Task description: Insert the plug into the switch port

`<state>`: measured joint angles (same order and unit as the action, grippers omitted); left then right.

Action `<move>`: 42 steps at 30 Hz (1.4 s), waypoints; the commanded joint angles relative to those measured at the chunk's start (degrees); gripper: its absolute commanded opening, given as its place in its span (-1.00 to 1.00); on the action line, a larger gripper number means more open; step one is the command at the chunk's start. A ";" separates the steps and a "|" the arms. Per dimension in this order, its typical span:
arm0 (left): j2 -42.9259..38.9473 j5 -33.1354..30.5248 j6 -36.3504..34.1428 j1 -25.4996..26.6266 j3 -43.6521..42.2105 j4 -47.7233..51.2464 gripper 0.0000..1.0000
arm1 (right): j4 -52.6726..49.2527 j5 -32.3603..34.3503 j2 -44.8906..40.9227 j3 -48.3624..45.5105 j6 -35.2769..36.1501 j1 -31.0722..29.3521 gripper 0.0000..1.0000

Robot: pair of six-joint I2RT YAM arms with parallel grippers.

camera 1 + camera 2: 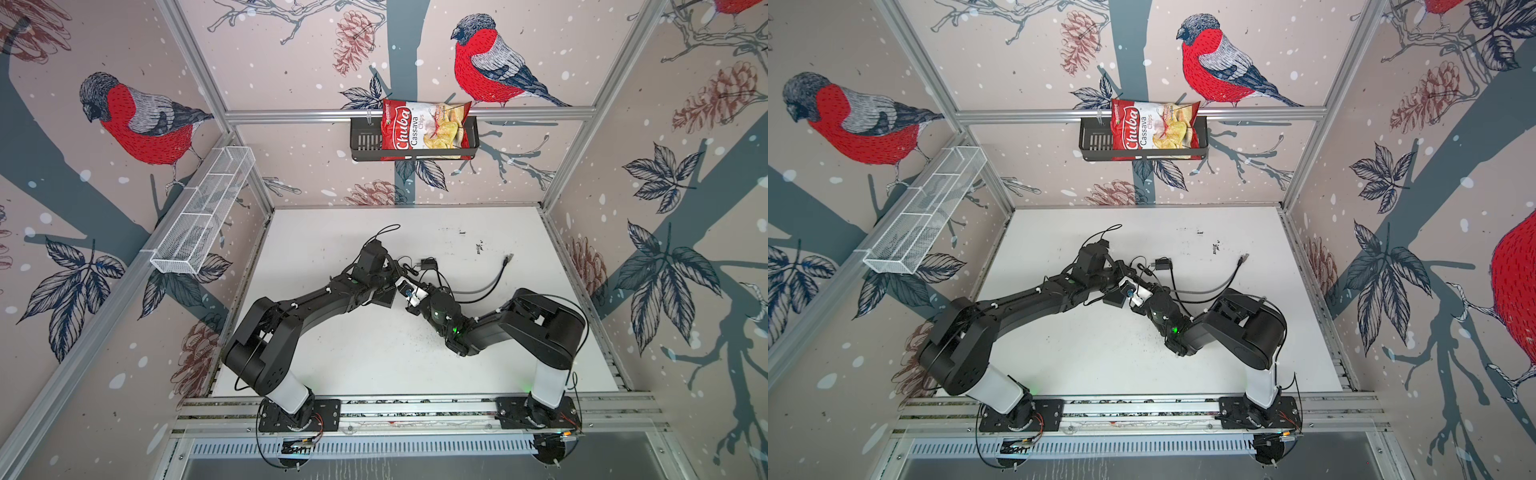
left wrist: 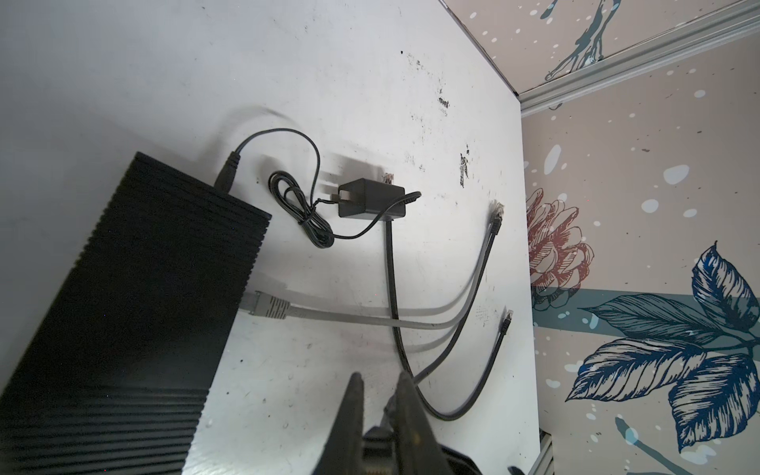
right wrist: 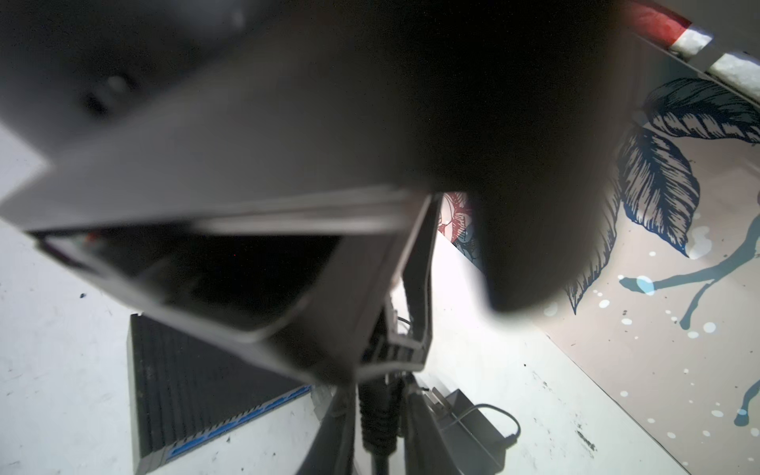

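The switch (image 2: 135, 308) is a flat black ribbed slab on the white table. Its row of blue ports (image 3: 238, 415) shows in the right wrist view. In both top views the arms hide all but a corner of the switch (image 1: 386, 297). Both grippers meet beside it. My left gripper (image 2: 378, 382) has its fingers almost together on the plug end of a black cable (image 2: 460, 320). My right gripper (image 3: 380, 436) is part open around the plug's ribbed black boot (image 3: 378, 415), right under the left gripper. The plug tip is hidden.
A small black adapter (image 2: 370, 197) with a thin coiled cord lies past the switch. A grey cable (image 2: 349, 318) is plugged into the switch's side. Loose black cable ends (image 2: 497, 214) lie toward the right wall. A chips bag (image 1: 424, 126) sits in the back-wall basket.
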<state>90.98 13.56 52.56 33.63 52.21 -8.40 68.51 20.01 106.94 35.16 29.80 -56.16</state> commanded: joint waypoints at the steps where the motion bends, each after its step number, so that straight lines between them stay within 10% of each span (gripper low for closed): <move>1: 0.03 1.11 0.09 0.12 -0.06 -0.67 -1.00 | 2.14 0.47 0.44 0.61 -0.07 -0.13 -0.63; 13: -0.06 1.58 0.44 0.07 0.08 -1.18 -1.00 | 0.54 -0.33 1.15 0.61 -1.78 -0.26 -0.48; 32: 0.17 2.21 0.96 0.12 0.34 -1.70 -1.00 | 0.06 -0.70 2.36 1.85 -2.35 -0.04 -0.99; 42: -0.43 1.50 0.23 0.12 0.30 -2.14 -0.04 | -4.89 -6.70 -0.26 0.90 -5.08 1.64 -1.00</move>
<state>91.11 12.73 53.91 33.56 52.12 -8.80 67.26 15.55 107.57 36.32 26.83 -55.05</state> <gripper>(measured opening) 0.477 0.125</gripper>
